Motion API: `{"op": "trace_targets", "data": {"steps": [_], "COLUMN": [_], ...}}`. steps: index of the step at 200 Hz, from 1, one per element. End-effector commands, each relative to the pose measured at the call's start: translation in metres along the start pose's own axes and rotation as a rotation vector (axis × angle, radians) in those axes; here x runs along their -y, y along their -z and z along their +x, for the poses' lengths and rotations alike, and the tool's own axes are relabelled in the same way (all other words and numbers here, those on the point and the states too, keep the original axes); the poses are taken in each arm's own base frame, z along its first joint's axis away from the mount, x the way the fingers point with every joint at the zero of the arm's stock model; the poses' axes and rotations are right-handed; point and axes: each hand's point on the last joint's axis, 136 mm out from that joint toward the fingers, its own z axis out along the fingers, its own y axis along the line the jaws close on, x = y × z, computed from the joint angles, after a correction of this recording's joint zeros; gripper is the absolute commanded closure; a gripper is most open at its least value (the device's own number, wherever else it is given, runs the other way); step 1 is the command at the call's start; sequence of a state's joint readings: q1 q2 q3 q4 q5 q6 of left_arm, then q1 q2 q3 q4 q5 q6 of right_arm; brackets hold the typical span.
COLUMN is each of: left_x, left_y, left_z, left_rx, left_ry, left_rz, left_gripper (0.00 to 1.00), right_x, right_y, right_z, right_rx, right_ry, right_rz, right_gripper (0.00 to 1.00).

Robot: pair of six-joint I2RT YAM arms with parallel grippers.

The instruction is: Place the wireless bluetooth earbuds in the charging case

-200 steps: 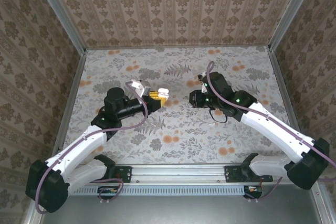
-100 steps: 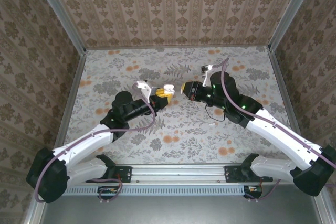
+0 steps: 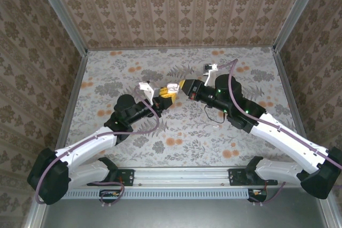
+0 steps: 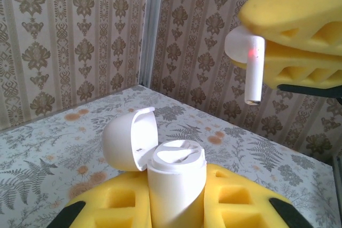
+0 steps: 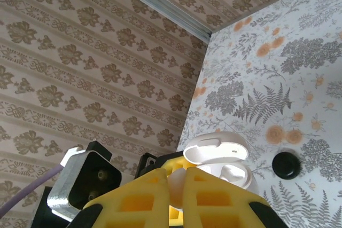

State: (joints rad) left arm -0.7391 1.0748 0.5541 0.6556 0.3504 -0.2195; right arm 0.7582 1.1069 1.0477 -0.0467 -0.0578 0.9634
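In the left wrist view, my left gripper [image 4: 176, 212] is shut on the white charging case [image 4: 173, 172], held upright between its yellow pads. The case's lid [image 4: 128, 140] is hinged open to the left and both sockets show. My right gripper [image 4: 251, 28] hangs above and to the right of the case, shut on a white earbud [image 4: 253, 65] with its stem pointing down and a red light on it. From above, the two grippers [image 3: 163, 96] [image 3: 184, 85] nearly meet over mid-table, the case [image 3: 171, 87] between them. In the right wrist view the earbud [image 5: 178, 182] sits between the yellow fingers, with the open case [image 5: 224, 164] just beyond.
A small black round piece [image 5: 286, 165] lies on the floral table [image 3: 176, 132] to the right of the case. A tiny white bit [image 3: 216, 123] rests on the table under the right arm. Patterned walls [image 3: 176, 9] close in the back and both sides.
The right gripper has swung left and up with the white earbud, close to the case. The left gripper has carried the open case slightly right to meet it.
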Motion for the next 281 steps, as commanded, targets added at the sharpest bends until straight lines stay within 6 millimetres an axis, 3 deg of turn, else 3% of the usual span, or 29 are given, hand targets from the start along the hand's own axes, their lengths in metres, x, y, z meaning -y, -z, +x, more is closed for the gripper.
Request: {"op": "trace_targets", "data": {"steps": [1, 69, 152, 281], "left_x": [0.004, 0.006, 0.008, 0.01], "left_y": [0.0, 0.003, 0.007, 0.009], "left_z": [-0.009, -0.011, -0.013, -0.016], "left_rx": [0.044, 0.054, 0.064, 0.074], "left_ry": [-0.042, -0.048, -0.057, -0.071], "left_rz": [0.008, 0.01, 0.011, 0.01], "left_gripper": [1.0, 1.0, 1.0, 1.0], "right_x": [-0.003, -0.002, 0.008, 0.017], "right_y": [-0.002, -0.017, -0.016, -0.025], "right_z": [-0.005, 0.007, 0.006, 0.023], "right_rx": [0.047, 0.035, 0.076, 0.031], "right_ry": [-0.029, -0.039, -0.033, -0.019], "right_rz": [-0.018, 0.002, 0.068, 0.114], "right_gripper": [0.9, 0.91, 0.91, 0.91]}}
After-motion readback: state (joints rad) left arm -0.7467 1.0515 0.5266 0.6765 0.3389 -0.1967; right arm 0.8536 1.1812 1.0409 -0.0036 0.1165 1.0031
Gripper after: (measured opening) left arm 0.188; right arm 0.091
